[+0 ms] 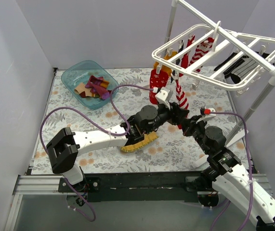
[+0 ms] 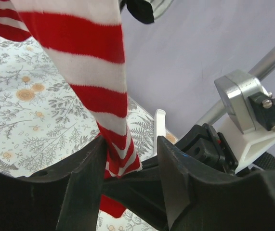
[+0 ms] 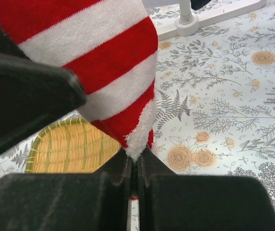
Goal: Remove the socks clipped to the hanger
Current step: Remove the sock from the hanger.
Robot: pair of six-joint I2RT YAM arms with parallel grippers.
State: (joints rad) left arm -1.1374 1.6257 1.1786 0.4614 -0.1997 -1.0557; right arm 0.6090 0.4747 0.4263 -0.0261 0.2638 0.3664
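From above, the hanger (image 1: 219, 53) hangs at the upper right with socks (image 1: 195, 53) clipped along its underside: mustard, red and striped ones on its left part, black-and-white ones on its right. One striped sock (image 1: 180, 95) dangles lower than the rest, down to where the two arms meet. The left gripper (image 1: 172, 111) and the right gripper (image 1: 185, 121) are both at its lower end, close together, though how their jaws stand cannot be made out from this view. At the far left of the table (image 1: 195, 154) a clear blue tub (image 1: 70, 77) holds a loose heap of tan, maroon and mustard socks (image 1: 93, 87). A yellow woven mat (image 1: 139, 142) lies partly under the left arm. In the left wrist view the striped sock (image 2: 98, 96) drops from the top of the picture into the gap of the left gripper (image 2: 130, 149), whose jaws stand partly apart. The sock's end lies against one finger (image 2: 86, 178) and is clear of the other, so it is between the jaws but not pinched. The right gripper's black body (image 2: 209, 144) is just beyond. In the right wrist view the right gripper (image 3: 133, 168) has its jaws pressed almost together on the striped sock (image 3: 103, 72) a little above its red end, and the fuzzy white edge of the sock sits right at the pinch. A dark finger of the left gripper (image 3: 21, 106) fills the left side beside the sock. The yellow woven mat (image 3: 70, 147) lies on the table below, and the foot of a white pole stand (image 3: 190, 21) is at the top.
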